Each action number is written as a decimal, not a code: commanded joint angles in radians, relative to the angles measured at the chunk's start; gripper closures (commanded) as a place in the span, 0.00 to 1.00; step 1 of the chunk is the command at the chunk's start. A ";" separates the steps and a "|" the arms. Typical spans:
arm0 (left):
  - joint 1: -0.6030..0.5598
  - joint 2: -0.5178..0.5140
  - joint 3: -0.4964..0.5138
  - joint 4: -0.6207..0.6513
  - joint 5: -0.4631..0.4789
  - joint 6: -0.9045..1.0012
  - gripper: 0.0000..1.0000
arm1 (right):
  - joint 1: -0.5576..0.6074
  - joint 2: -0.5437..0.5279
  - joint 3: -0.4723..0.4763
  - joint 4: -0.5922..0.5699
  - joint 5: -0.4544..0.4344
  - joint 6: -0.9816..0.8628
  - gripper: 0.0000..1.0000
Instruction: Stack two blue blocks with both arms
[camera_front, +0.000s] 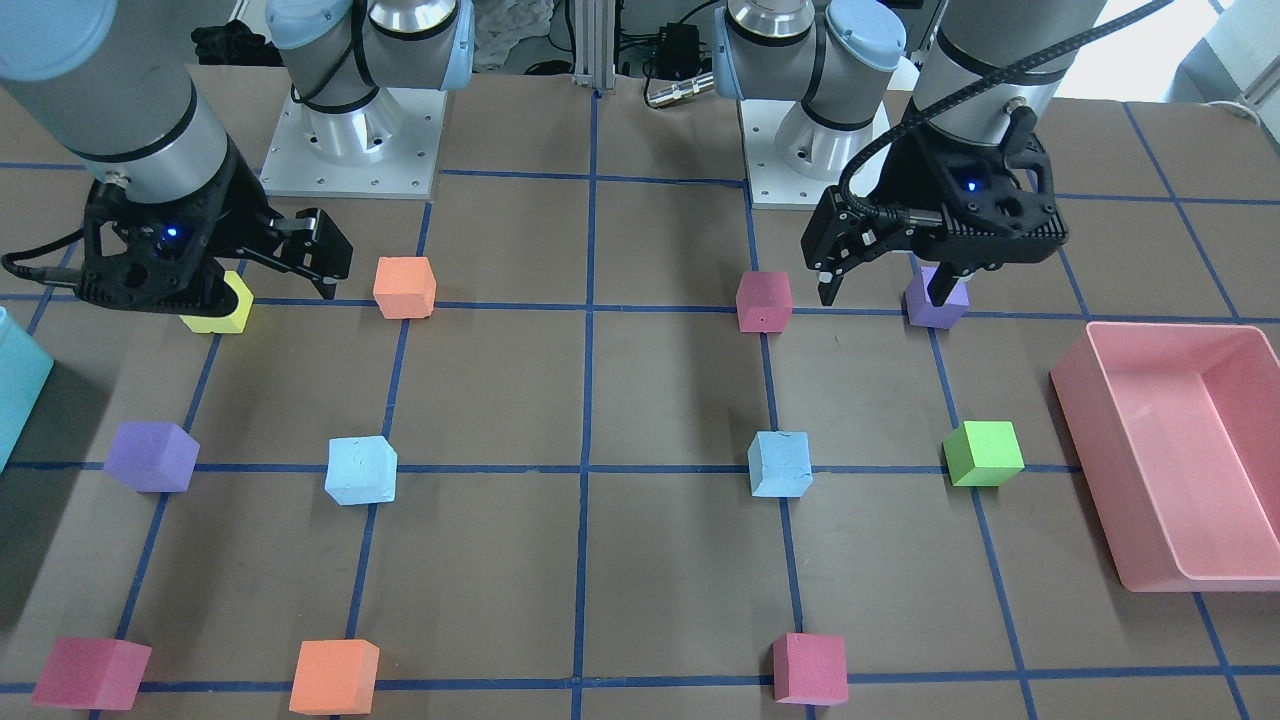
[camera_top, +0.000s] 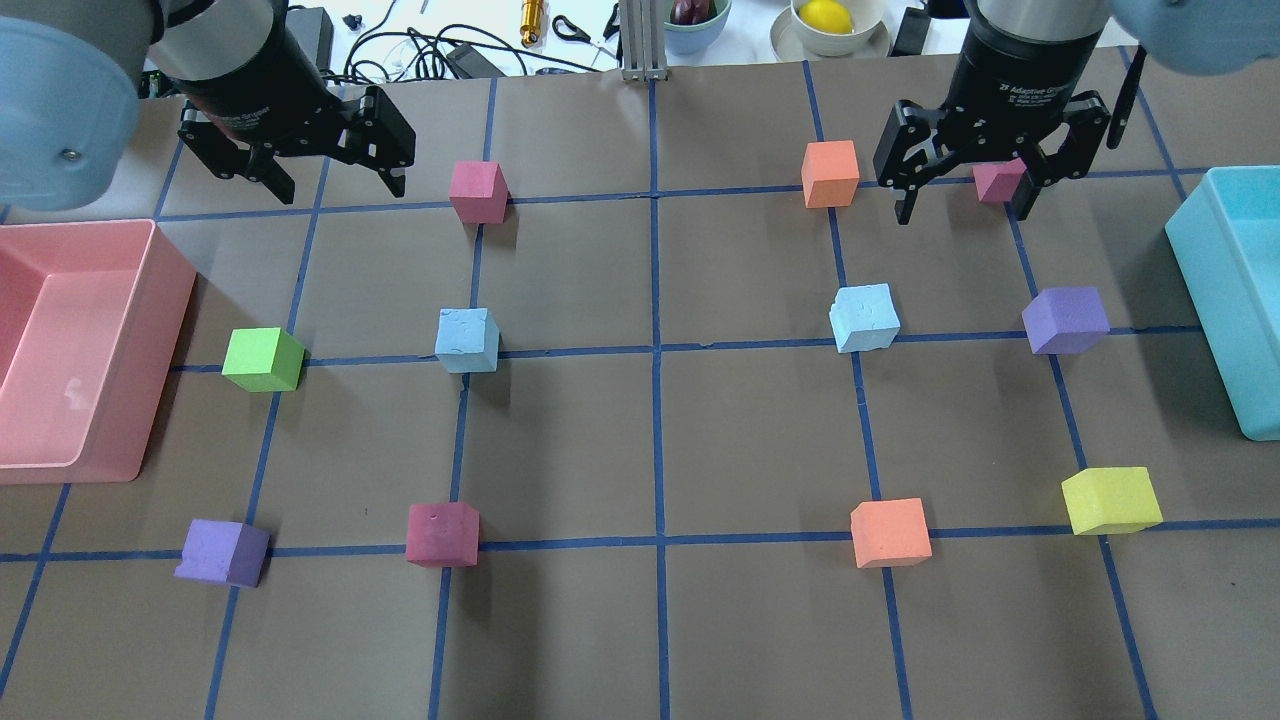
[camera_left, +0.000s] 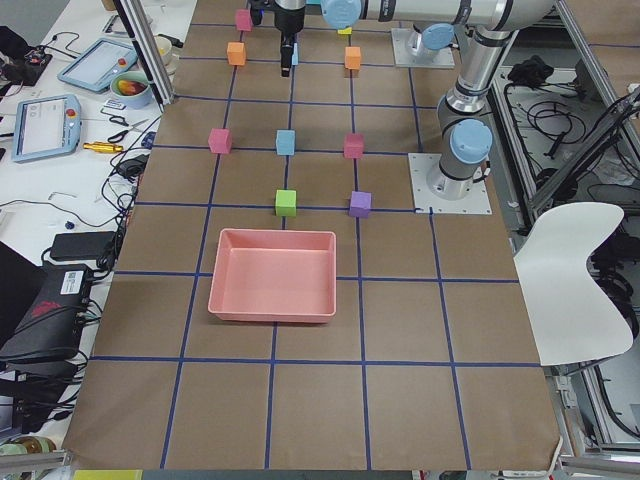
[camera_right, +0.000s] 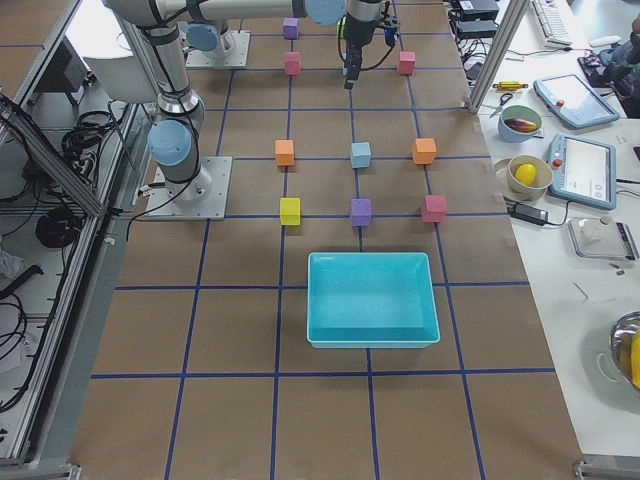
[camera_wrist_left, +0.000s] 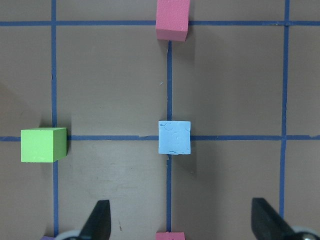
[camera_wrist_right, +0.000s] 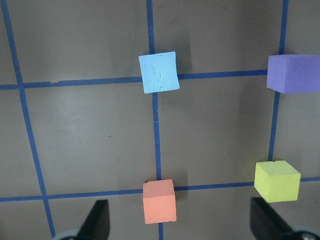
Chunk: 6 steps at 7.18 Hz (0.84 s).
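- Foam, were they, those two blue blocks?
- They looked it: pale, chalky, scuffed. I judged them light, slightly soft, and grippy rather than slick. The left blue block (camera_top: 467, 340) sat on a tape crossing of the worktop (camera_top: 750, 450), one crossing along from the green cube (camera_top: 263, 359). The right blue block (camera_top: 864, 318) sat on another crossing, well apart from it and a little askew.
- And the pincers?
- Both were spread wide and held nothing. The left pincer (camera_top: 340, 188) and the right pincer (camera_top: 967, 212) hung high above the worktop, touching no cube.
- Where would you have taken hold?
- Across two opposite flat faces, about mid-height, and gently. A hard squeeze would probably dent foam. The skewed one seemed to need a wrist turn first.
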 joint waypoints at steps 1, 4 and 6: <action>-0.001 0.010 0.006 -0.053 -0.021 -0.023 0.00 | -0.009 0.086 0.010 -0.076 0.002 -0.004 0.00; 0.008 0.011 0.008 -0.053 -0.015 -0.011 0.00 | -0.008 0.192 0.099 -0.255 0.003 -0.141 0.00; 0.005 0.011 0.008 -0.053 -0.015 -0.011 0.00 | -0.008 0.211 0.209 -0.424 0.005 -0.142 0.00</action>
